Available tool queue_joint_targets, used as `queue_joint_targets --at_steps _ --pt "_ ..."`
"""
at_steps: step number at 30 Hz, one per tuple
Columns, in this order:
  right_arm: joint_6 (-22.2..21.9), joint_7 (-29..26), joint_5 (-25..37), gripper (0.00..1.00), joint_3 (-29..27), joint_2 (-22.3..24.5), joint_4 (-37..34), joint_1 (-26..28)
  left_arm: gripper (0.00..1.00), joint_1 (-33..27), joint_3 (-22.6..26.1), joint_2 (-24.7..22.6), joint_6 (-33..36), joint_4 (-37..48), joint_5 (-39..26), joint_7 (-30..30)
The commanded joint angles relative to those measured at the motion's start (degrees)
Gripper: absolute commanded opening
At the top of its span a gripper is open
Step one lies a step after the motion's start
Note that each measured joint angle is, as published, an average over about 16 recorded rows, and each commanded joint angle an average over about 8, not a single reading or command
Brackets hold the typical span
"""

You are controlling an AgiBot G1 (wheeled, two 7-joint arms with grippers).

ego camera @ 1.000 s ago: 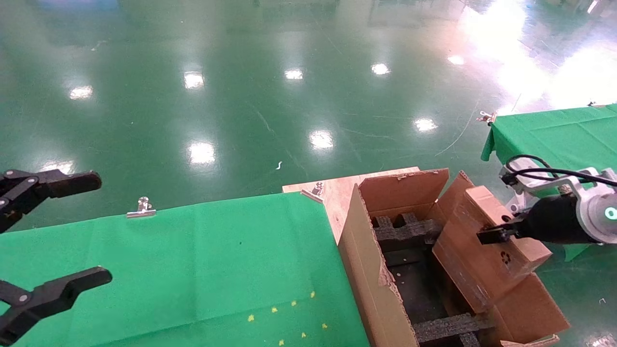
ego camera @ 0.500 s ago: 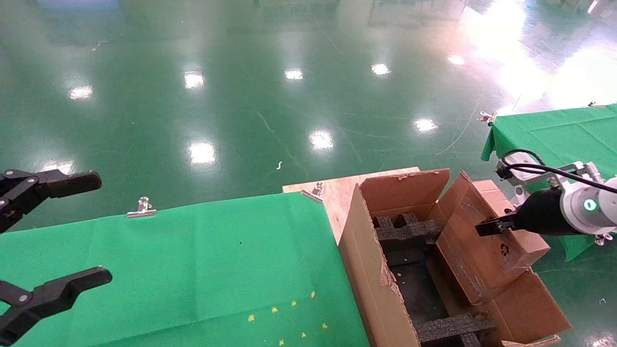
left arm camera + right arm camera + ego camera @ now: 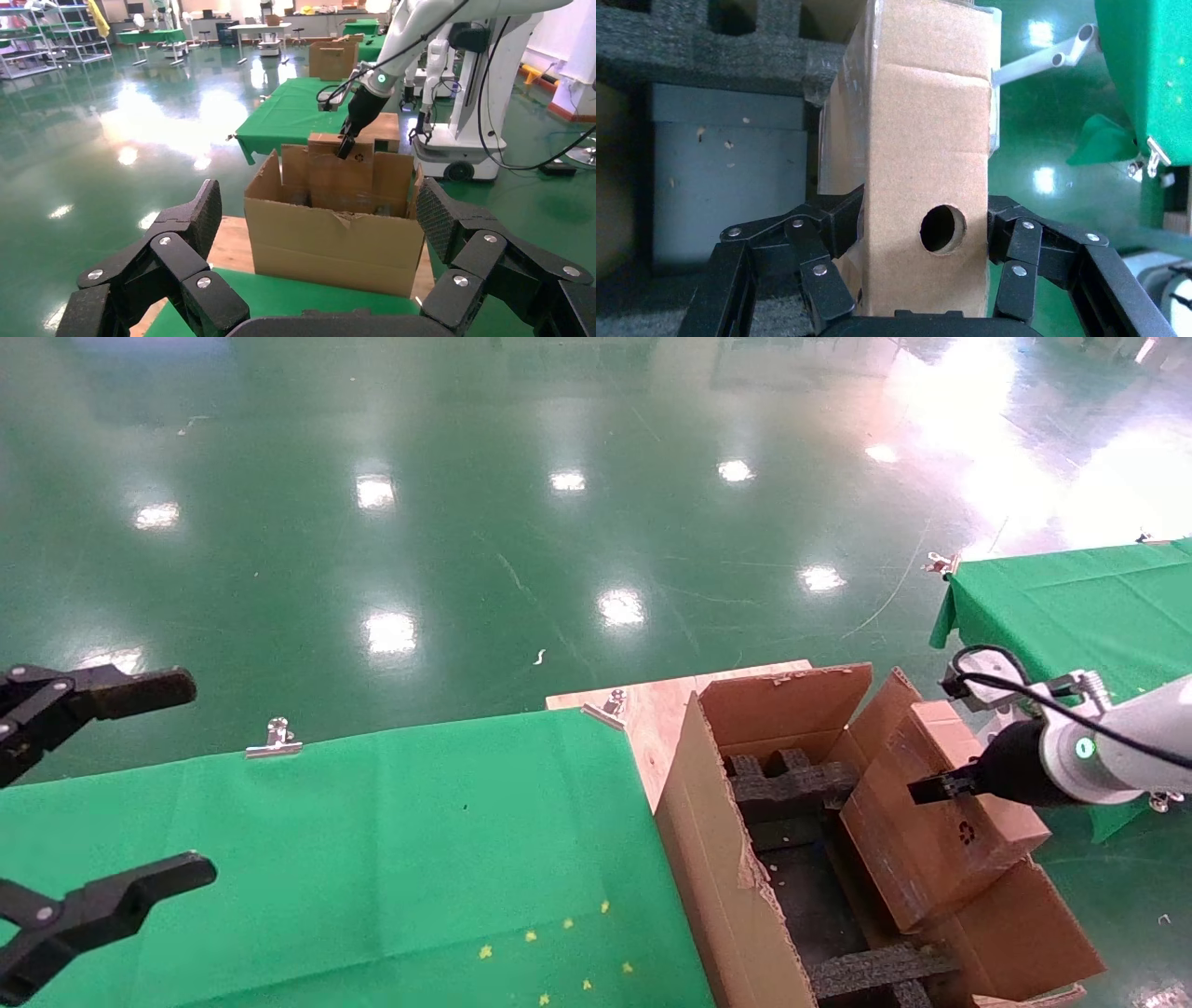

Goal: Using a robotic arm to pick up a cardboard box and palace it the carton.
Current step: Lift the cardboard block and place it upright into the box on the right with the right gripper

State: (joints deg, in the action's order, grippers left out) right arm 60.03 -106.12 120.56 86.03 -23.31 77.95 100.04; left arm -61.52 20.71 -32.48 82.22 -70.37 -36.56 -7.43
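While the head view shows the robotic arm (image 3: 1108, 756) only side-on, with its right gripper (image 3: 931, 789) against the cardboard box (image 3: 941, 812), the right wrist view makes the grip plain: the black fingers (image 3: 828, 232) are clamped on both sides of the box's narrow face, just beside its round hole. That view also shows clear tape along the box's far edge and black foam inserts (image 3: 701, 35) beyond it, inside the carton (image 3: 745, 859). From the left wrist view the box stands tilted above the carton's far rim, partly down in the opening, a recycling mark facing the camera. The left gripper (image 3: 102, 803) hangs well apart from the carton, over the green cloth (image 3: 372, 840), its jaws spread wide and holding nothing.

Compared with a second ago, the box has sunk lower against the carton's right-hand flap, and the arm's teal ring has drawn in closer to the carton, the wrist pitched further down
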Motion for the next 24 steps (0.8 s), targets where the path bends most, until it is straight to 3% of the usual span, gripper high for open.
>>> queue_joint_targets --at_steps 1,24 --pt "-0.1 -1.9 1.3 0.0 0.3 -0.6 0.0 -0.6 1.0 0.0 0.0 0.0 0.0 0.0 0.0 0.0" --pt "-6.2 -11.2 7.0 0.0 3.0 -3.0 -0.2 -8.9 1.0 0.0 0.0 0.0 0.0 0.0 0.0 0.0"
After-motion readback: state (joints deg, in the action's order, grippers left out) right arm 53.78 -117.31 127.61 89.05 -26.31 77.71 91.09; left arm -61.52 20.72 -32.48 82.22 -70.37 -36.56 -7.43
